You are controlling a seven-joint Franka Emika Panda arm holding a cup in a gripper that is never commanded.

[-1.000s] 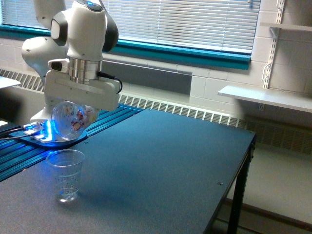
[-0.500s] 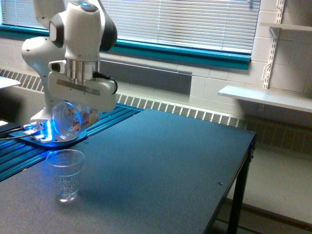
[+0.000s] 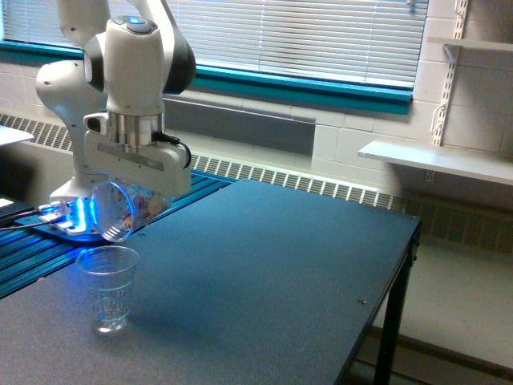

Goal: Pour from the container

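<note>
Exterior view: the gripper (image 3: 132,200) is pinching the container (image 3: 119,210), now tipping further than a second ago, its rim dropping toward the ribbed cup (image 3: 109,287) standing on the tabletop (image 3: 264,273) just below; pouring appears imminent.
</note>
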